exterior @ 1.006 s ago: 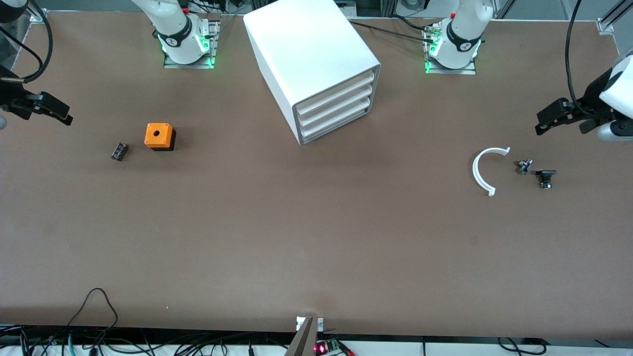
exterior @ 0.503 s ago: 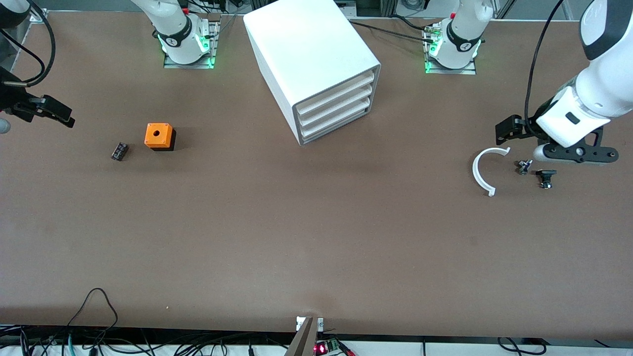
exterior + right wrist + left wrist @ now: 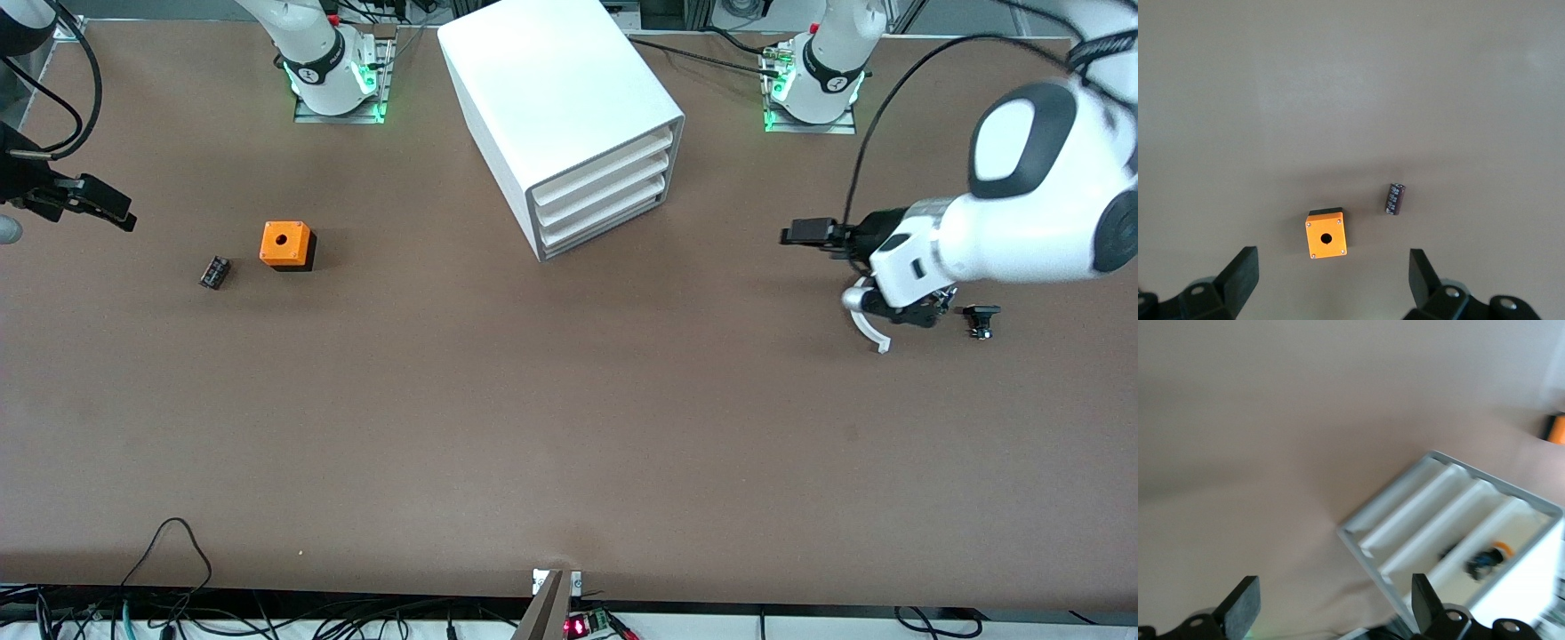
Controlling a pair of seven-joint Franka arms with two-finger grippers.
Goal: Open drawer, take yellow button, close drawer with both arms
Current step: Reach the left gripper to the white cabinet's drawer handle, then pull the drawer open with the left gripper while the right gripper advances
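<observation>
Black fingers of the left pincer stand wide apart and hold nothing. In the left wrist view the left pincer points at the front of the cabinet. It hangs over the bare brown surface, between the cabinet and a white curved piece. The left arm's white body covers part of that curved piece. A small black part lies just beside the curved piece, toward the left arm's end of the surface.

The right pincer is also wide open and empty. It hangs over the right arm's end of the surface. In its own wrist view the right pincer looks down at an orange cube with a hole and a little dark part. The orange cube sits on the surface, and the dark part lies near it, a bit closer to the front camera.

The cabinet has three white tray drawers. The drawer on top is pushed in. The left wrist view looks into the trays, and the button lies inside one of them, orange cap on a black body. I cannot tell for sure which tray it is.
</observation>
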